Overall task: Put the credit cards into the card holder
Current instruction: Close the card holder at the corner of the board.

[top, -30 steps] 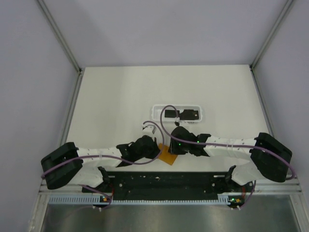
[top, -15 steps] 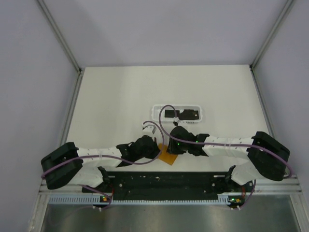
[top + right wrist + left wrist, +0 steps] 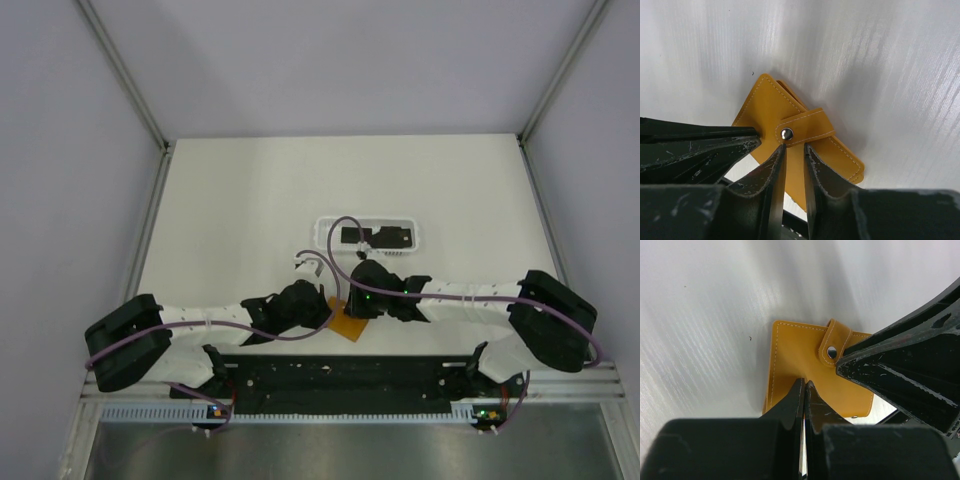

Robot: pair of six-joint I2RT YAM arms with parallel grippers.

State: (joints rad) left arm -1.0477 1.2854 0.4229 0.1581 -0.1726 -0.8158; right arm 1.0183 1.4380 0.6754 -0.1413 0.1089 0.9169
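Close to the near edge of the desk (image 3: 250, 200), about midway along it, the card holder (image 3: 348, 325) lies folded with both my arms bent in over it. The left pincer (image 3: 804, 386) is fully shut, and its tips meet on the orange cover at the holder's side nearest that wrist. I judge it is there to pin the holder so it cannot slide, though I cannot tell whether a thin layer of the cover is caught between the tips. The right pincer (image 3: 794, 152) comes in from the opposite side with its jaws only narrowly apart, and orange shows in the slit between them. Its tips sit just below the tab (image 3: 802, 127), right beside the snap stud (image 3: 786, 133). That placement makes sense to me, since the tab is fastened across the cover and has to come undone before anything can go in. I do not see it gripping anything yet. The credit cards (image 3: 397, 238) show as dark shapes in the white tray (image 3: 322, 232) farther toward the middle of the desk, well clear of both pincers, so none is in the holder.
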